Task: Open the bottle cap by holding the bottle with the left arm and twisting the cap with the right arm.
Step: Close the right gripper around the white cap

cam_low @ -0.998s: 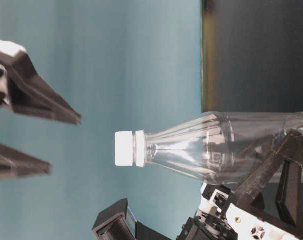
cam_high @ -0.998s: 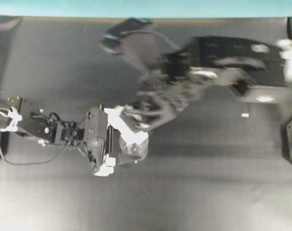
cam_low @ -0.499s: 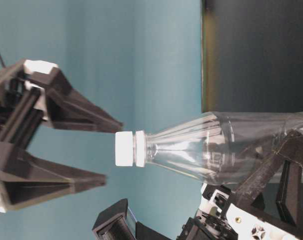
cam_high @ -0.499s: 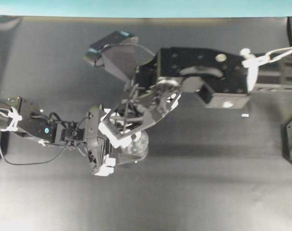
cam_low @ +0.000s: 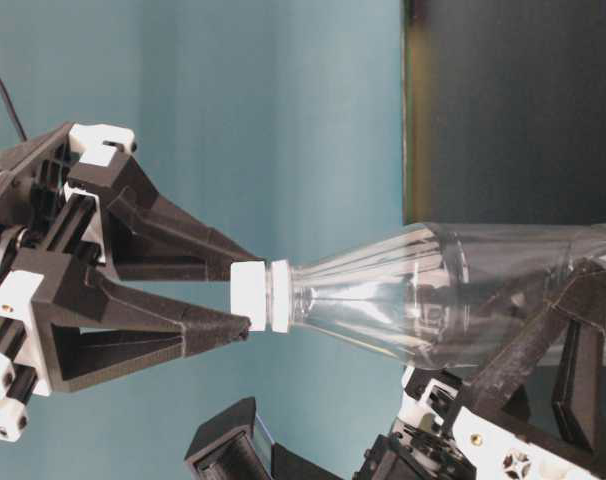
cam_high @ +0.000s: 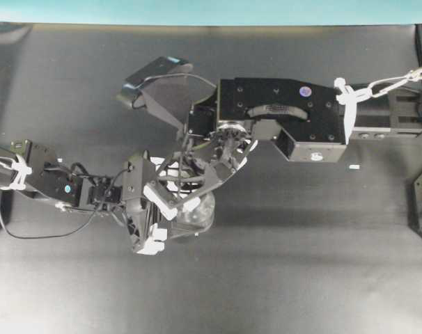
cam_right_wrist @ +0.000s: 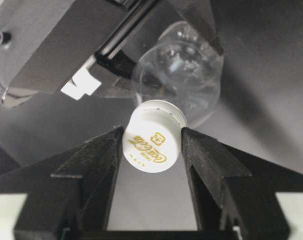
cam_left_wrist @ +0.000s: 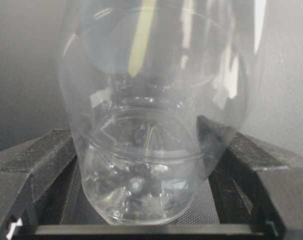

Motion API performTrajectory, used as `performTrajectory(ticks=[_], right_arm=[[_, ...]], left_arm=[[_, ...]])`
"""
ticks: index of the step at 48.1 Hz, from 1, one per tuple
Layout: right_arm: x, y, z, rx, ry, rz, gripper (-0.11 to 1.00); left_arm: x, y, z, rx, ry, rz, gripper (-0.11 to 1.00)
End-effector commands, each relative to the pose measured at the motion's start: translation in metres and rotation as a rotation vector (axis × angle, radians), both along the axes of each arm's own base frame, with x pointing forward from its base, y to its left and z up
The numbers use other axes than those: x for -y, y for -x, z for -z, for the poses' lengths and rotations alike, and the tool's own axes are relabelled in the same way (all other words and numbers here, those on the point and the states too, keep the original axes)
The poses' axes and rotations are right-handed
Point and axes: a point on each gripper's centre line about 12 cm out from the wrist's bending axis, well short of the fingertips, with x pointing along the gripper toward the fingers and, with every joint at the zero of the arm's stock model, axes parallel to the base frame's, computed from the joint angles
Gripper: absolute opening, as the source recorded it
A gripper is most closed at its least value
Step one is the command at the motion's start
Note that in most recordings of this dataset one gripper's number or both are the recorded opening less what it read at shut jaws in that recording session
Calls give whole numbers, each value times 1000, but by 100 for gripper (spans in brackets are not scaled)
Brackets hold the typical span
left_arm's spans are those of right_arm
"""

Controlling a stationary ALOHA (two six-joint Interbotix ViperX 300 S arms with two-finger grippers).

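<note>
Bottle point(cam_low: 433, 290): upright on the dark surface point(cam_high: 301, 264), left of centre
Left hand point(cam_high: 150, 212): clamped on the bottle's lower body
Right hand point(cam_right_wrist: 152, 146): fingers together on the bottle cap point(cam_right_wrist: 152, 142) — touching both sides

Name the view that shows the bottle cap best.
The right wrist view: the bottle cap fills the centre, its printed top readable. The table-level view shows it side-on. Overhead, the right arm hides it; the left wrist view shows none.

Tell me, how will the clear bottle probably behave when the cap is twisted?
The bottle looks empty, so probably light. Its thin clear wall may dent under the left fingers. The smooth round body could slip and turn along with the cap.
</note>
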Motion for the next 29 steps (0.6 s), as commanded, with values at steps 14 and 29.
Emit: performTrajectory(ticks=[14, 29], right_arm=[[-5, 2, -5, 29, 87, -384, 37], [-7, 3, -11, 36, 174, -826, 37]], left_arm=[[5, 6, 12, -49, -3, 17, 81], [5, 6, 12, -49, -3, 16, 81]])
